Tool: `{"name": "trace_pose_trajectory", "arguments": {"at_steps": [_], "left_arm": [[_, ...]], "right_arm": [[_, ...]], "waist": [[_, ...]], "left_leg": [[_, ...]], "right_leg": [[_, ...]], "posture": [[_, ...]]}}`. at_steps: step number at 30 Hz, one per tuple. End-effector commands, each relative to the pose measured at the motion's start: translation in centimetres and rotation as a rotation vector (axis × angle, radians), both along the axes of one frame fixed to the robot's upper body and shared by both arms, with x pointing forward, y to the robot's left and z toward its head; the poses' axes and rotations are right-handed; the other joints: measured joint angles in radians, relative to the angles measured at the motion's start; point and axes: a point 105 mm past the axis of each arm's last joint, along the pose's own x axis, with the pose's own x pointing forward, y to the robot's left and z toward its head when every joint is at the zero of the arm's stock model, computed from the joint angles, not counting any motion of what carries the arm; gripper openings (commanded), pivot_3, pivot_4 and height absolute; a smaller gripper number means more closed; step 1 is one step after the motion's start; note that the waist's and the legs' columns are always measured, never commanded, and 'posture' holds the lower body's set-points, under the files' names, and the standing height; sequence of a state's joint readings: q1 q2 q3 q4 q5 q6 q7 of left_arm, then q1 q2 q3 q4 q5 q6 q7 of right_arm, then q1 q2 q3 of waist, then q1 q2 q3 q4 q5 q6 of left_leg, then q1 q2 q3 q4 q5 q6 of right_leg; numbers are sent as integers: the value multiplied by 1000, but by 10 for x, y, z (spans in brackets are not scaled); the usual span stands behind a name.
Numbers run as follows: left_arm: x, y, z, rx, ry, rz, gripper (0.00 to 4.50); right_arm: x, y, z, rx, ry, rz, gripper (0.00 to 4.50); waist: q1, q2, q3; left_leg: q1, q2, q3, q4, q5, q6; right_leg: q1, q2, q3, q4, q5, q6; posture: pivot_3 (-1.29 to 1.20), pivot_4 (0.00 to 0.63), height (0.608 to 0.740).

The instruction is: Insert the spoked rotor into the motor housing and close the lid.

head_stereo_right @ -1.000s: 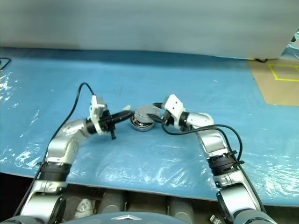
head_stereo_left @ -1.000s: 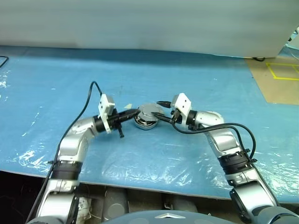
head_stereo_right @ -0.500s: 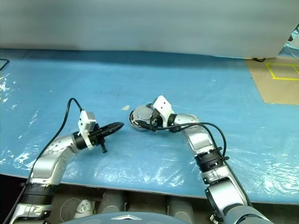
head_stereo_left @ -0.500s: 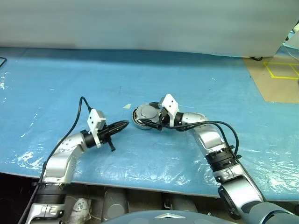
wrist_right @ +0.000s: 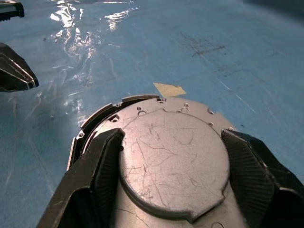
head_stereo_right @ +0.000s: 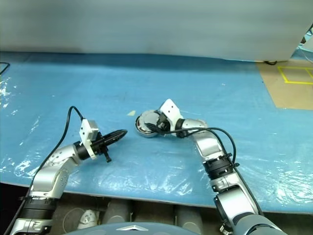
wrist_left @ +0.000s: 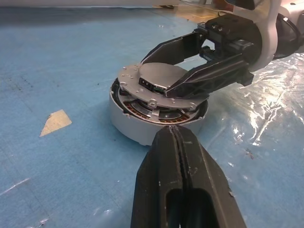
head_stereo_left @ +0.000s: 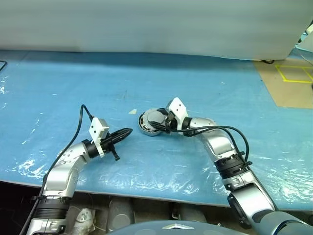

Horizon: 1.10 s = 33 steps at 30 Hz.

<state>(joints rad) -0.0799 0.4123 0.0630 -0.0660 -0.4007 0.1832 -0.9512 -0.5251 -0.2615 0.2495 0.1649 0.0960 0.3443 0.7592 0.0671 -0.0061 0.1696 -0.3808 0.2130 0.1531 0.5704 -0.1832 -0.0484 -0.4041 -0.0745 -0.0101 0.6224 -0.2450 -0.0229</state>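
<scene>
On the blue, film-covered worktop, the motor housing is seen near the middle, with the lid lying on top of it. The right claw is placed at the lid, its fingers spread around it. The left claw is held shut, apart from the housing. A small tan scrap lies beside the housing.

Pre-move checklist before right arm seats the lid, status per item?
1. Right gripper fingers either side of the lid: ok.
2. Lid flush on the motor housing: not ok, sits tilted, windings show under its near edge.
3. Left gripper shut and clear of the housing: ok.
4. Spoked rotor inside: cannot tell, lid covers it.
5. Tape scrap clear of the housing: ok.
</scene>
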Motion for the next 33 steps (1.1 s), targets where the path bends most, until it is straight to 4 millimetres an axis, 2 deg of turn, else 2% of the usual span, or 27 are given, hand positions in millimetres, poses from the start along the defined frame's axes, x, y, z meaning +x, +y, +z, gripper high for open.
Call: {"name": "trace_pose_trajectory", "arguments": {"at_steps": [1,6,12,17,27,33], "left_arm": [[0,-5,10,-3,-49,-20,0],[2,-3,11,1,-55,-10,0],[1,1,7,9,-54,7,0],[0,4,1,18,-42,19,0],[-2,5,-3,16,-31,33,0],[-2,5,-5,13,-25,33,0]], "right_arm": [[-2,4,0,-2,-13,11,2967],[-5,10,0,-8,-23,35,2967],[-5,21,15,55,-10,44,2967],[-7,32,14,-35,-74,71,2967],[-13,46,28,-49,-110,96,2967],[-15,43,17,-113,-58,84,2967]], "waist": [[-1,0,0],[-2,0,0],[-13,0,0],[-25,0,0],[-23,0,0],[-23,0,0]], "left_leg": [[0,0,0,0,0,0],[1,0,0,0,0,0],[1,0,0,0,0,0],[1,0,0,0,0,0],[0,0,0,0,0,0],[0,0,0,0,0,0]], "right_leg": [[0,0,0,0,0,0],[0,0,0,0,0,0],[0,0,1,0,0,0],[0,0,0,0,0,0],[0,0,0,0,0,0],[0,0,0,0,0,0]], "posture": [[0,150,740],[0,150,740],[0,150,740],[0,150,740],[0,150,740],[0,150,740]]}}
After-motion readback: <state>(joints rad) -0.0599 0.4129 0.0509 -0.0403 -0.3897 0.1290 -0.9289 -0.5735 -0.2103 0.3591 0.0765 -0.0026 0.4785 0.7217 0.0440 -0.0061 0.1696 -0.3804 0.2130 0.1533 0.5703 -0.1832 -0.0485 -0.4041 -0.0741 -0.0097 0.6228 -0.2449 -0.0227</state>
